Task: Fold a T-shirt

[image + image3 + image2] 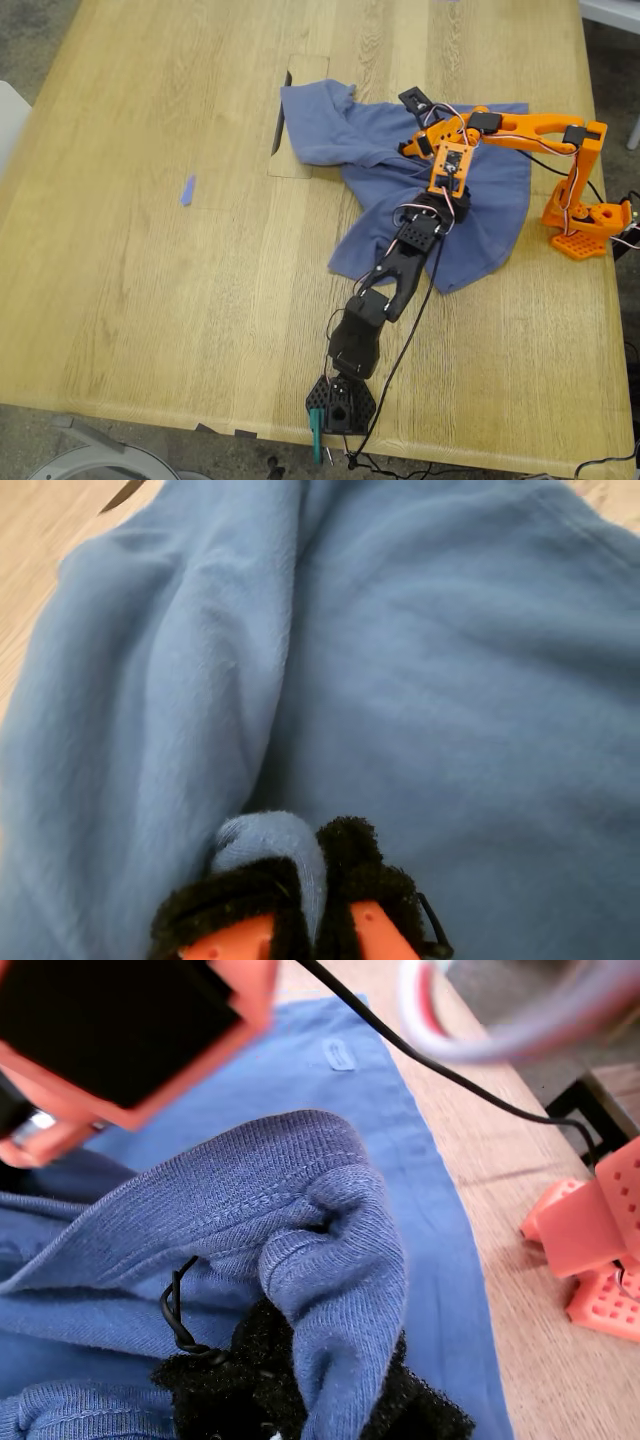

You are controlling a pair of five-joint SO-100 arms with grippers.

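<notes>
While my 2 grippers each pinch a fold, the T-shirt looks limp; hems probably offer firmer holds.

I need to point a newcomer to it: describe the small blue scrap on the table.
Start at the wooden table, then the crumpled T-shirt where both arms meet. Look toward the exterior view's left across bare wood: the blue scrap lies there alone, a tiny brighter-blue sliver, apart from everything.
</notes>
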